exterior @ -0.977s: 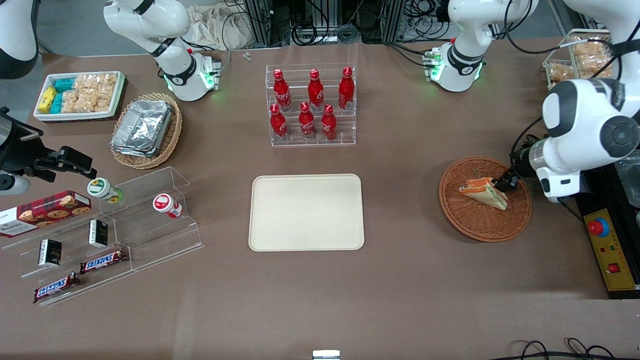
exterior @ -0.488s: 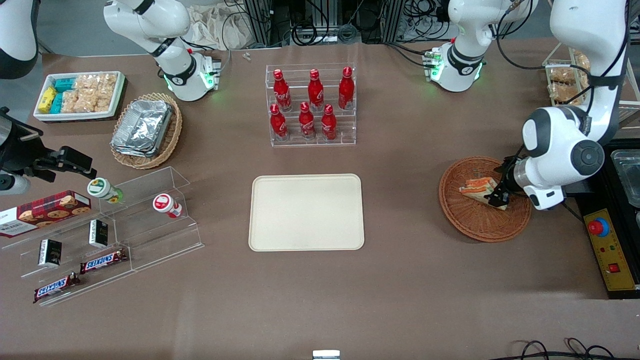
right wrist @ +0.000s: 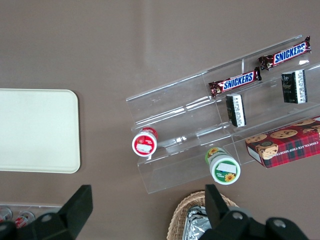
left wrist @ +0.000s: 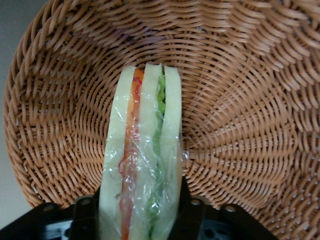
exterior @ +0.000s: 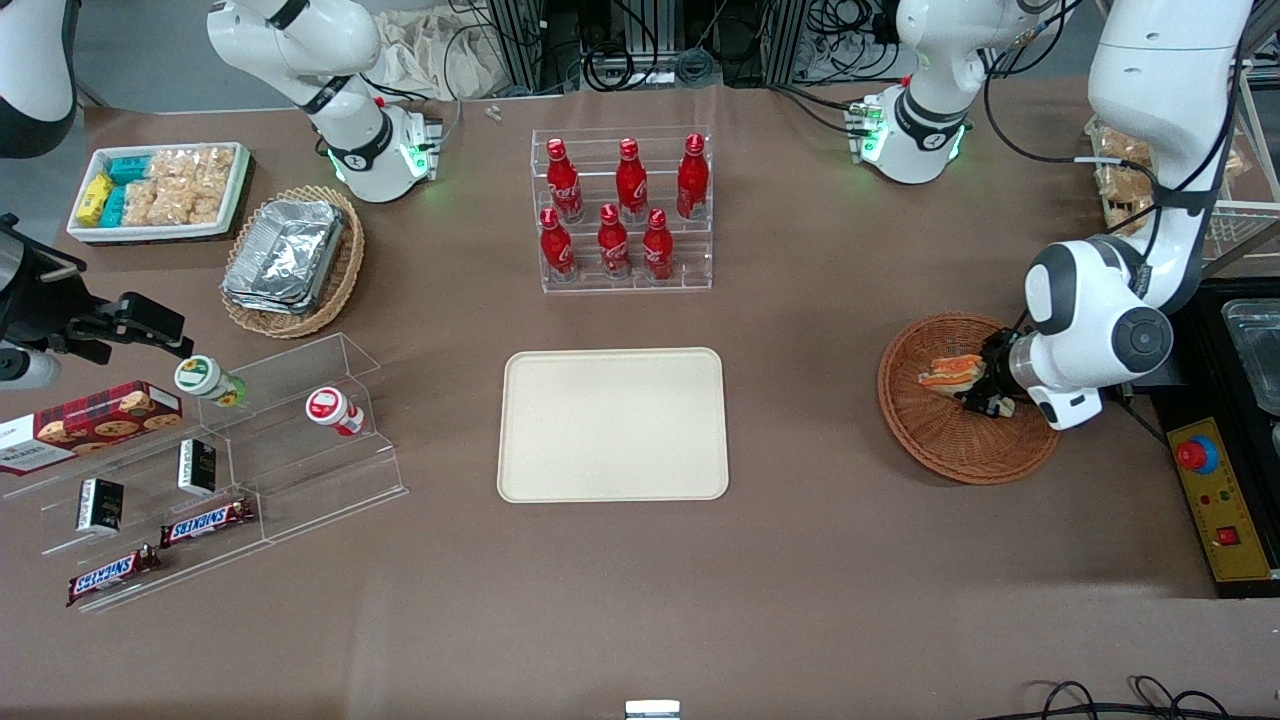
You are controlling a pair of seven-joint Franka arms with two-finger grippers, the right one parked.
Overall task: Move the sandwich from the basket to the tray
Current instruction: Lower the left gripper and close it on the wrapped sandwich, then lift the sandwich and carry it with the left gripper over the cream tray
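grasp stage: sandwich pinched, not yet out of the basket.
the large flat cream-beige rectangular plastic tray (exterior: 613, 424) lies bare mid-table; well toward the working arm's end, the plastic-wrapped triangular sandwich wedge (exterior: 948, 373) rests in the round reddish-brown woven wicker basket (exterior: 945, 440), with the left arm's two-finger gripper (exterior: 985, 393) pressed against both bread faces. advice: raise straight up to clear the rim before travelling to the tray, and avoid squeezing harder.

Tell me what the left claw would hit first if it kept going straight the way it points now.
The left claw already straddles the sandwich, so pushing on would probably just seat it deeper, then press into the basket's woven floor underneath. Depth is hard to judge.
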